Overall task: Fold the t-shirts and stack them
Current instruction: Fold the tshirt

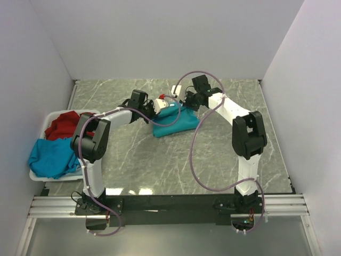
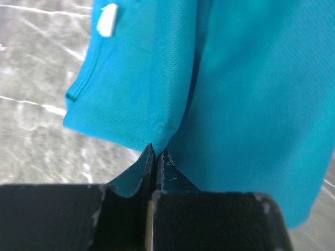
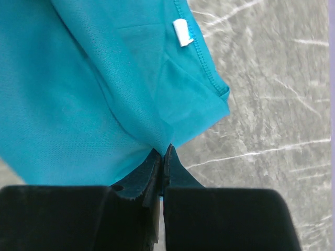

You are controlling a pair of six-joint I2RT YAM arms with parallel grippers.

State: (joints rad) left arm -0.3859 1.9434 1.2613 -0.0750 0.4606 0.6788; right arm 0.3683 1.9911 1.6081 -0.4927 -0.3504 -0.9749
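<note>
A teal-blue t-shirt [image 1: 176,121] hangs bunched between my two arms over the far middle of the table, its lower part resting on the marble. My left gripper [image 2: 156,150] is shut on a pinch of its cloth [image 2: 241,94]; a white neck label [image 2: 107,20] shows at the upper left. My right gripper [image 3: 164,150] is shut on another pinch of the same shirt [image 3: 78,94], with the white label [image 3: 182,32] near the hemmed edge. In the top view the left gripper [image 1: 159,104] and right gripper [image 1: 184,100] sit close together above the shirt.
A white basket [image 1: 38,176] stands at the table's left edge holding a red t-shirt [image 1: 64,125] and another teal-blue one [image 1: 53,156]. White walls close in the left, right and back sides. A purple cable [image 1: 194,154] loops from the right arm over the marble.
</note>
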